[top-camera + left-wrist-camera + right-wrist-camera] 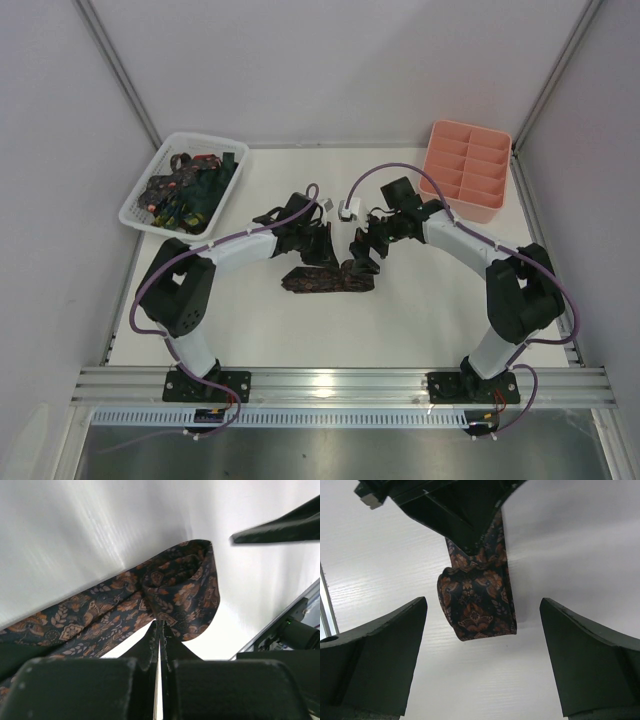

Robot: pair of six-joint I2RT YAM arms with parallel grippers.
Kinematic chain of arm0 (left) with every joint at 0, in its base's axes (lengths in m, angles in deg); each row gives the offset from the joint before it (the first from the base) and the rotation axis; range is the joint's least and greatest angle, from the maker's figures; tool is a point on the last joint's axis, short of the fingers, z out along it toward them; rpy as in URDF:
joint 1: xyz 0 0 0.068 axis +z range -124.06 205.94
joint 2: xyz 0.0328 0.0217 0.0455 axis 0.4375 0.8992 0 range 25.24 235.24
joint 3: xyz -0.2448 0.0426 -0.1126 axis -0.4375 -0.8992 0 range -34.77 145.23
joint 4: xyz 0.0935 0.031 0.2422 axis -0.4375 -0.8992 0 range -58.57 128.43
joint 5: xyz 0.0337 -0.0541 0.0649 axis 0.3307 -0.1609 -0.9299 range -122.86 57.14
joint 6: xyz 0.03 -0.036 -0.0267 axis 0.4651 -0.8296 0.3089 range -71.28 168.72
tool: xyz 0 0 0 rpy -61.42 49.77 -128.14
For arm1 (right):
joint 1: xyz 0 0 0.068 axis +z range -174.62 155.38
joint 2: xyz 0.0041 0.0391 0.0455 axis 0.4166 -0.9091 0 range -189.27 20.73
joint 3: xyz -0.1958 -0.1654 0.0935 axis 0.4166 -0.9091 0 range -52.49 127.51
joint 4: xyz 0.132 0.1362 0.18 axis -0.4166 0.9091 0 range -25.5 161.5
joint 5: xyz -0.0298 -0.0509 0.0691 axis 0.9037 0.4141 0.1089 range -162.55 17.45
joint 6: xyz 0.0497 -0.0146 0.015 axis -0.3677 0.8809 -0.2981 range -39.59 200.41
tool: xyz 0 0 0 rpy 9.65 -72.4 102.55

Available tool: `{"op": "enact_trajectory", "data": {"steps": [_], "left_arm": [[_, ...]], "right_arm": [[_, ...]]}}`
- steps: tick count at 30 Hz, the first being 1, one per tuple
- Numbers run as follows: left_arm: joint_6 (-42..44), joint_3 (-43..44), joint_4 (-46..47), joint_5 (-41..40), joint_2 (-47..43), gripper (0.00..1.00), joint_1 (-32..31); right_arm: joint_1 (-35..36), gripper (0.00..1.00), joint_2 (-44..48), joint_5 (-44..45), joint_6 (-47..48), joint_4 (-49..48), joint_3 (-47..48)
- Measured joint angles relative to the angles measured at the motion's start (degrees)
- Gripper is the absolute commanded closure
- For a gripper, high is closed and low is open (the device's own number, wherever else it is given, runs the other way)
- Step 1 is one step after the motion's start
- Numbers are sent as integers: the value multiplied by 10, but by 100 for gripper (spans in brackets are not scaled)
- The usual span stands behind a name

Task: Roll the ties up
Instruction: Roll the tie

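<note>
A brown tie (318,283) with a fine orange leaf pattern lies across the middle of the table, its right end folded back into a loop (187,587). My left gripper (161,624) is shut and empty, just above the tie near the base of that loop. My right gripper (483,601) stands wide open just right of the loop (479,605), with nothing between its fingers (395,645). In the top view the two grippers, left (322,252) and right (362,252), face each other over the tie's right end.
A white lattice basket (140,205) at the back left holds several more dark ties (185,190). A pink compartment tray (467,170) stands at the back right. Grey walls close the table on three sides.
</note>
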Motion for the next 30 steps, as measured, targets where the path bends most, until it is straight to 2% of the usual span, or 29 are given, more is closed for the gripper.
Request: {"op": "enact_trajectory", "data": {"steps": [6, 11, 18, 30], "left_arm": [[-6, -8, 22, 17, -4, 100, 9], [-10, -13, 31, 21, -4, 99, 16], [-10, -35, 38, 24, -4, 100, 23], [-9, -66, 41, 24, -25, 100, 43]], "right_arm": [[12, 0, -23, -15, 26, 26, 7], [25, 0, -42, -9, 27, 10, -2], [41, 0, -48, 21, 22, -46, -43], [72, 0, -72, 77, 44, -55, -43]]}}
